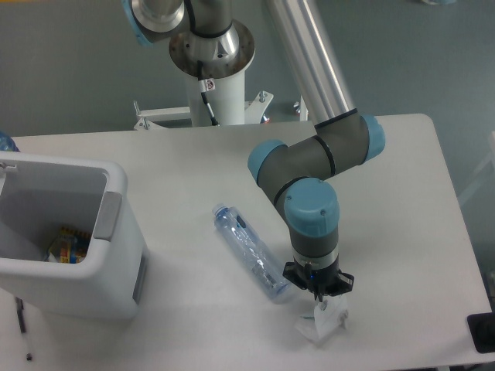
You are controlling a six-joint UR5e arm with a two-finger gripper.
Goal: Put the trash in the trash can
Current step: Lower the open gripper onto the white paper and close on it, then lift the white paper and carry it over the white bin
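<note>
A clear crinkled bottle [249,253] with a blue cap lies on the table, slanting from upper left to lower right. Just right of its lower end lies a crumpled white wrapper [323,325] near the front edge. My gripper [319,308] points straight down onto the wrapper's top. The wrist hides its fingers, and what shows of them blends into the white paper, so their state does not show. The white trash can [116,193] stands at the far left, well apart from the gripper.
A small yellow-and-red packet [66,246] lies inside the trash can. The arm's white base post [216,97] rises at the table's back. A dark object [483,332] sits at the front right corner, and a thin black pen [23,328] lies at the front left.
</note>
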